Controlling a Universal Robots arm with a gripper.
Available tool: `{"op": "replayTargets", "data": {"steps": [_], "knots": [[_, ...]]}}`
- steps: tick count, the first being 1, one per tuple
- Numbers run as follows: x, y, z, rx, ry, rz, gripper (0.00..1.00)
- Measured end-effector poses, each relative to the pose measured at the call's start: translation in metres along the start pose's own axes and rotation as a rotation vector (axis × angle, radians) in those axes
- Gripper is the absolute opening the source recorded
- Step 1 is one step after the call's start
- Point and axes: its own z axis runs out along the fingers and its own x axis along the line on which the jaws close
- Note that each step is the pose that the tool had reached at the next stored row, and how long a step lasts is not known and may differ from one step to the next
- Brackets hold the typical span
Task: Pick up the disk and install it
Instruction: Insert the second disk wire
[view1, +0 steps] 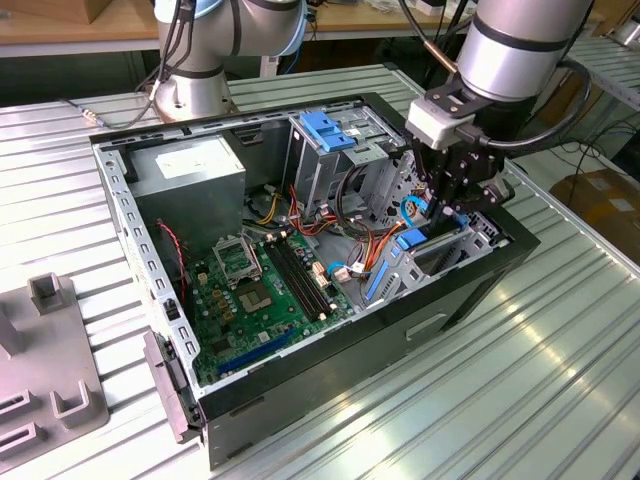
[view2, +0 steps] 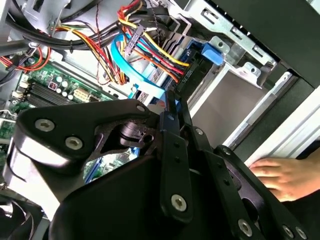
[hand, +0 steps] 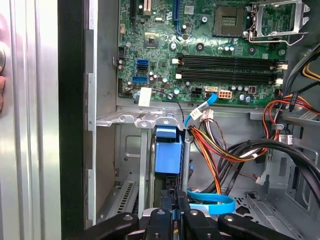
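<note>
Blue plastic marks what I am working over: the disk (hand: 168, 155) stands on edge in its bay by the front end of the open computer case (view1: 330, 360), its blue rail end facing me in the first wrist view, and the same blue tab (view2: 211, 52) shows in the second wrist view. My gripper (view1: 452, 205) hangs inside that front corner of the case, my black fingers (hand: 176, 212) drawn narrow and close together just at the disk's near edge; whether they pinch it or only touch it I cannot tell. A light blue flat cable (hand: 212, 204) loops beside my fingertips, with a bundle of red, yellow and orange wires (hand: 215, 147) just past it. The green motherboard (view1: 260, 290) lies along the case floor, and the grey power-supply box (view1: 190, 170) sits in the far corner. A person's hand (view2: 280, 175) rests on the metal table's edge
</note>
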Motion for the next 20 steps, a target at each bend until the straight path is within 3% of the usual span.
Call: {"op": "replayTargets", "data": {"steps": [2, 3, 4, 6, 9, 10, 11, 14, 20], "knots": [[0.0002, 0.0001, -0.0001, 0.0003, -0.0084, 0.002, 0.16], [0.0006, 0.0, 0.0, 0.0008, -0.0173, 0.003, 0.16], [0.0014, 0.0001, 0.0002, 0.0015, -0.0356, 0.008, 0.16], [0.0029, 0.0002, 0.0004, 0.0023, -0.0526, 0.012, 0.16], [0.0073, 0.0005, 0.001, 0.0026, -0.0626, 0.018, 0.16], [0.0084, 0.0005, 0.0013, 0.0029, -0.0696, 0.02, 0.16], [0.0097, 0.0006, 0.0016, 0.0034, -0.0817, 0.024, 0.16], [0.0128, 0.001, 0.0034, 0.0045, -0.1051, 0.031, 0.16], [0.0184, -0.0006, 0.0048, 0.0044, -0.1059, 0.039, 0.16]]}}
